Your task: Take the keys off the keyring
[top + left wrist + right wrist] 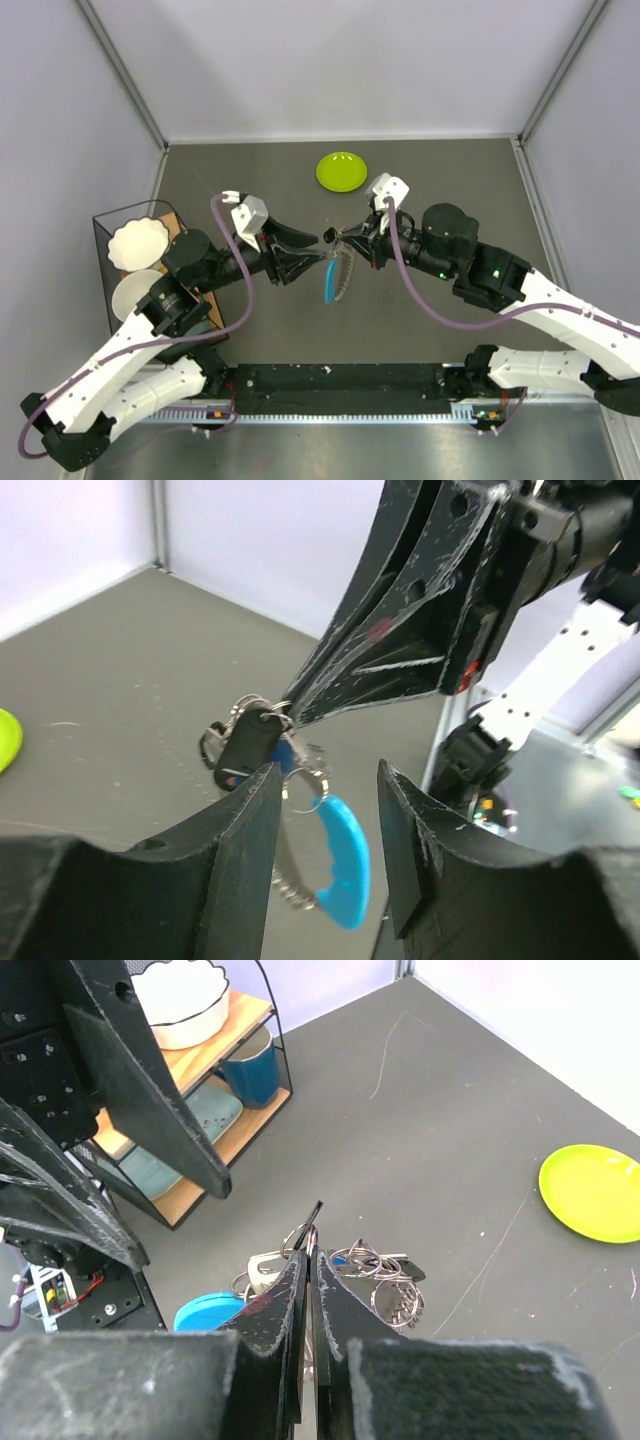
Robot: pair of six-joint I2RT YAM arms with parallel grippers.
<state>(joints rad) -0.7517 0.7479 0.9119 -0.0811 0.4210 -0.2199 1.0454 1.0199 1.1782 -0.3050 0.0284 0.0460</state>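
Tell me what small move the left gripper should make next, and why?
Probably ease the left gripper forward and close on the keys. The right gripper is shut on the keyring, which hangs from it; the left jaws stand open short of the keys.

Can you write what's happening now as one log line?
right gripper: shut on keyring, holding it up | left gripper: open, just short of the hanging keyring | keys: on the keyring
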